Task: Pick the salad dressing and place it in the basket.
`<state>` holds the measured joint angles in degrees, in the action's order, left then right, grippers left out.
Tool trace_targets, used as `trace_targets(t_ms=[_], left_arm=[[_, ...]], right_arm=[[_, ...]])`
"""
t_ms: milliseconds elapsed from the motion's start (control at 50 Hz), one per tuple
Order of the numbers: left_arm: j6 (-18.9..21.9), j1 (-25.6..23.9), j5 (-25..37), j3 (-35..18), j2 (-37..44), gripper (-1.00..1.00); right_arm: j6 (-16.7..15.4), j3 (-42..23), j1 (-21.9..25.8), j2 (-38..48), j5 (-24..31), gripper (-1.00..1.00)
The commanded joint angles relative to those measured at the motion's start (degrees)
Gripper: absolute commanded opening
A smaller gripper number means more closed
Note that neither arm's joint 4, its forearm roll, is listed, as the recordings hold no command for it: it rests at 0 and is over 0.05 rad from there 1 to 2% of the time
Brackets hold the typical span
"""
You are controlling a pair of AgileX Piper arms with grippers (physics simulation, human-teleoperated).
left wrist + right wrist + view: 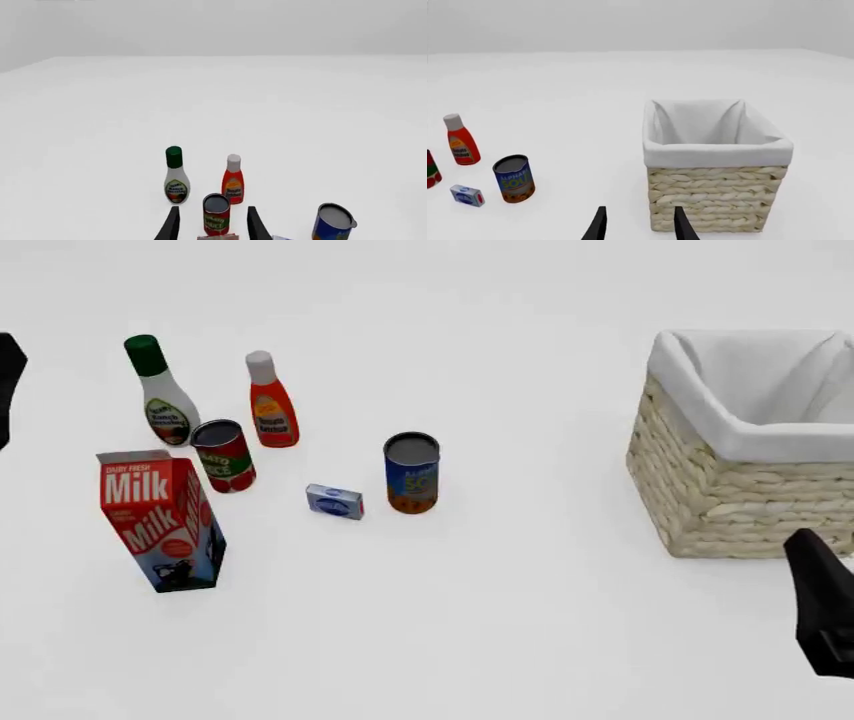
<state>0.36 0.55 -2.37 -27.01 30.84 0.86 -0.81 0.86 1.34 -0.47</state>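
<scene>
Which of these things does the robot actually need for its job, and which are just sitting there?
Needed:
salad dressing
basket
left gripper
right gripper

Just lying about:
orange bottle
red can
blue can
milk carton
small blue box

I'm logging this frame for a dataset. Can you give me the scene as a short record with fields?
target: salad dressing, upright, far left
goal: basket, right side, nothing visible inside
nearest target: orange bottle, red can
other items: milk carton, blue can, small box
left pincer: open, holding nothing
right pincer: open, holding nothing
</scene>
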Motion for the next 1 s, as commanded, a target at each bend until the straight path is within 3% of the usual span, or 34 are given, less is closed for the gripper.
trace_targets(t_ms=[20,220,520,740,1000], left_arm=[[0.94,-0.57,-1.31,-11.82,14.0,1.0],[-2.21,2.37,-0.75,-22.96,27.86,1.0],[-0.1,8.2,1.22,-36.83,41.65,1.0],[0.57,11.16,2.43,-43.49,47.5,1.0],[2.81,11.62,2.19,-47.05,52.77,1.0]], right_arm=[[-0.63,0.14,0.74,1.95,-1.82,1.0],[-0.96,0.1,1.36,2.05,-1.93,1.0],[-1.27,0.5,2.42,4.27,-4.44,1.0],[-1.21,0.68,2.53,3.82,-4.1,1.0],[-1.17,0.73,2.61,4.01,-4.06,1.0]])
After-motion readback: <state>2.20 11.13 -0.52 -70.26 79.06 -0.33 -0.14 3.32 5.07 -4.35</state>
